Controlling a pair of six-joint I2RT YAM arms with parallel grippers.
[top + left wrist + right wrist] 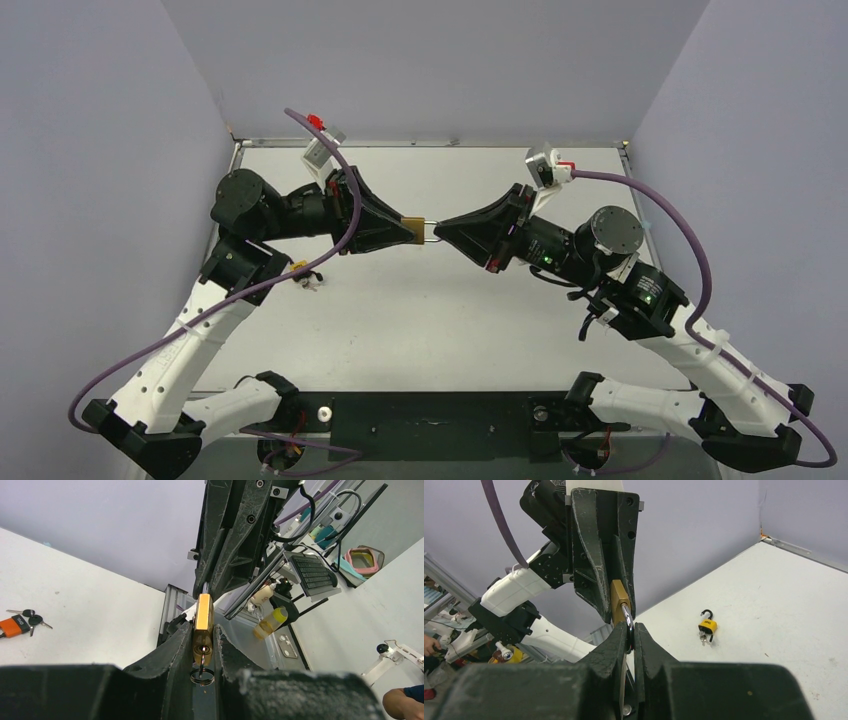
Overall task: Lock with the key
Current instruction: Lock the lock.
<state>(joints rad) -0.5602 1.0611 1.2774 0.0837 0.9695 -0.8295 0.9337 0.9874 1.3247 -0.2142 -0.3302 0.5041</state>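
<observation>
A brass padlock (412, 229) hangs in the air between my two grippers above the middle of the table. My left gripper (405, 233) is shut on the padlock's body (203, 615). A key (203, 654) sits in the keyhole at the padlock's bottom, with its ring (202, 676) hanging between my left fingers. My right gripper (441, 230) is shut on the silver shackle (627, 617), whose tip disappears between the fingers. In the right wrist view the brass body (618, 599) shows pinched between the left gripper's jaws.
A second, orange-yellow padlock (299, 273) with an open black shackle and a bunch of keys lies on the white table, near the left arm. It also shows in the right wrist view (707, 626). Grey walls enclose the table (450, 330).
</observation>
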